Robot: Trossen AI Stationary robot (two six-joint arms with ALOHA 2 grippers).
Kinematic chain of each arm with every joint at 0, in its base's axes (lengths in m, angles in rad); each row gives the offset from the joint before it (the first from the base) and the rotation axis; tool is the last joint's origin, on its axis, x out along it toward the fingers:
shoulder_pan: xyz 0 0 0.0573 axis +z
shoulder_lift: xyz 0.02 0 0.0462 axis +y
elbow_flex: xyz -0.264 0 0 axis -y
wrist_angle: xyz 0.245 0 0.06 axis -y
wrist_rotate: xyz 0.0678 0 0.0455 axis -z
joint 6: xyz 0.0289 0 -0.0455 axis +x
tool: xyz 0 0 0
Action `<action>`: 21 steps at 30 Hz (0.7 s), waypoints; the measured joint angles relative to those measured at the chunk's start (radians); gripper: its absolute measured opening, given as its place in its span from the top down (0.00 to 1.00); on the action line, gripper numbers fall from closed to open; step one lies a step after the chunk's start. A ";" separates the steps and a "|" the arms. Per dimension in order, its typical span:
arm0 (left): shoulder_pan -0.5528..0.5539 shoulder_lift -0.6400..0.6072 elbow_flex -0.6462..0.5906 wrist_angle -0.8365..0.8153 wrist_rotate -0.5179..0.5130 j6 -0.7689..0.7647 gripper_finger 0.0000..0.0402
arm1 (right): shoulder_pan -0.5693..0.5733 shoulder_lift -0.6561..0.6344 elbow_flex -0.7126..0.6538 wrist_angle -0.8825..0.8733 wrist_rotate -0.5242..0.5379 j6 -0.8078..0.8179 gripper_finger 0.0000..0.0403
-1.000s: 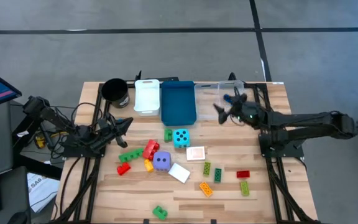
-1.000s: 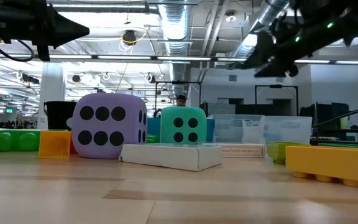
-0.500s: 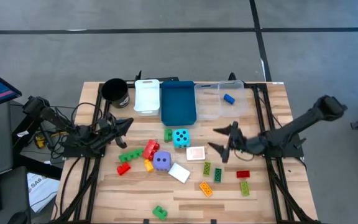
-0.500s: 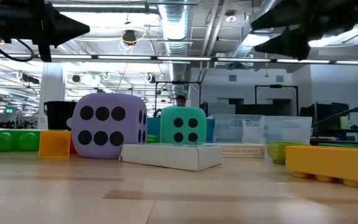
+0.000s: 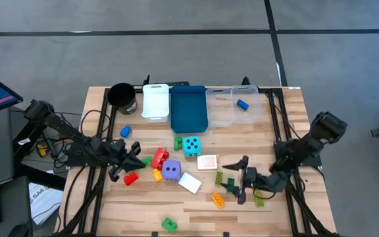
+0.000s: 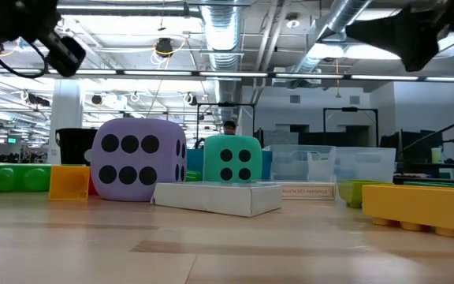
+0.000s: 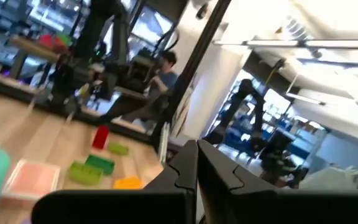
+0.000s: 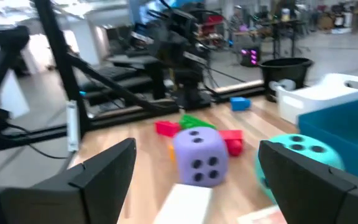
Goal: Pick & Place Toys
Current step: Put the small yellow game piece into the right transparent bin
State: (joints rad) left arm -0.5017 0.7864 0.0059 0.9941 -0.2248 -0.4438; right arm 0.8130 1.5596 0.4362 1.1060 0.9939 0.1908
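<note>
A: Starting at the left edge of the desk, what are you seeing?

B: You're looking at the left gripper hanging high near the left edge, just beside the green brick and the red brick. Its fingers are pressing together, gripping nothing.

A: And behind it?

B: The black cup is sitting at the back left corner, with a small blue brick lying in front of it, apart from the heap.

A: What's lying in the middle?

B: You're seeing the purple die sitting beside a red piece and a yellow brick, with the cyan die behind it. One white card is touching the purple die's front right side; another card is lying to its right. A lone green brick is resting near the front edge.

A: The bins?

B: The white bin, blue bin and clear bin are standing side by side along the back edge. A blue brick is lying inside the clear one.

A: And toward the right?

B: The right gripper is hovering, fingers spread and empty, over the bricks in the front right area, near the orange brick.
</note>
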 joint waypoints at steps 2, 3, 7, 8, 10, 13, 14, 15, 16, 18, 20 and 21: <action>-0.011 0.049 0.000 0.013 -0.049 -0.012 1.00 | 0.019 0.019 0.000 0.029 0.002 -0.017 0.17; -0.016 0.073 0.000 0.024 -0.068 -0.015 1.00 | 0.027 0.020 0.000 0.032 0.002 -0.018 0.17; -0.020 0.162 0.000 0.132 -0.101 -0.008 1.00 | 0.055 0.016 0.000 0.021 0.003 -0.017 0.17; -0.020 0.181 0.000 0.161 -0.101 -0.005 1.00 | 0.063 0.016 0.000 0.017 0.009 -0.016 0.17; -0.020 0.211 0.000 0.209 -0.101 0.002 1.00 | 0.078 0.016 0.000 -0.002 0.035 -0.009 0.17; -0.019 0.241 0.000 0.246 -0.102 0.023 1.00 | 0.093 0.016 0.000 -0.036 0.103 -0.007 0.17; -0.018 0.245 0.000 0.250 -0.108 0.024 1.00 | 0.097 0.016 0.000 -0.041 0.135 -0.007 0.17; -0.015 0.246 0.000 0.248 -0.110 0.024 1.00 | 0.097 0.016 0.000 -0.043 0.163 -0.007 0.17; -0.012 0.246 0.000 0.249 -0.110 0.025 1.00 | 0.097 0.016 0.000 -0.044 0.190 -0.007 0.17; -0.010 0.246 0.000 0.248 -0.110 0.024 1.00 | 0.096 0.016 0.000 -0.044 0.247 0.008 0.17; -0.010 0.246 0.000 0.245 -0.111 0.020 1.00 | 0.094 0.015 0.000 -0.052 0.278 0.019 0.17; -0.010 0.246 0.000 0.244 -0.111 0.020 1.00 | 0.094 0.015 0.000 -0.052 0.295 0.021 0.17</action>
State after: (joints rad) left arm -0.5114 1.0321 0.0059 1.2385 -0.3355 -0.4236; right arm 0.9073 1.5745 0.4366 1.0544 1.2890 0.2116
